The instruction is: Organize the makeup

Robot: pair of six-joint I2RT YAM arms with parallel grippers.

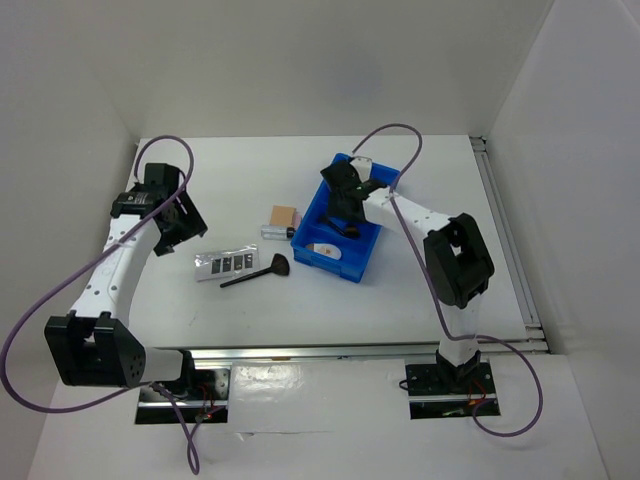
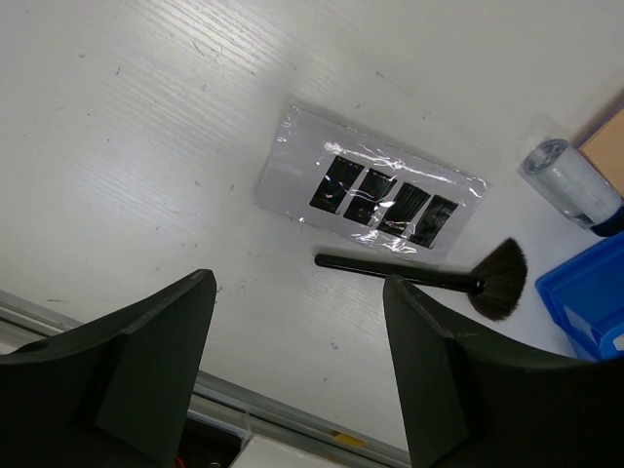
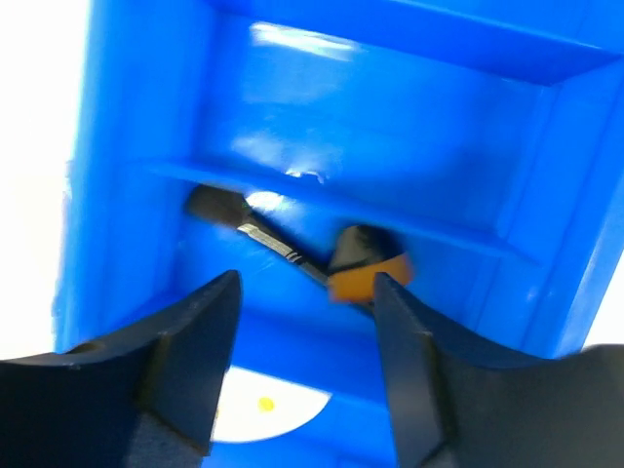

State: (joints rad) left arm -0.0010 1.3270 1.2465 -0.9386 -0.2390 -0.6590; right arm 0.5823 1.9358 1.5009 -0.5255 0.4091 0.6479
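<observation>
On the table lie a silver-grey palette strip with four dark pans, a black fan brush, a tan square pad and a small silver tube. My left gripper hangs open to the left of the palette, holding nothing. My right gripper is open inside the blue bin. Beyond its fingertips lie a thin brush and an orange-and-black piece. A white oval compact lies in the bin's near compartment.
White walls close in the table on the left, back and right. A metal rail runs along the near edge, and another along the right side. Purple cables loop from both arms.
</observation>
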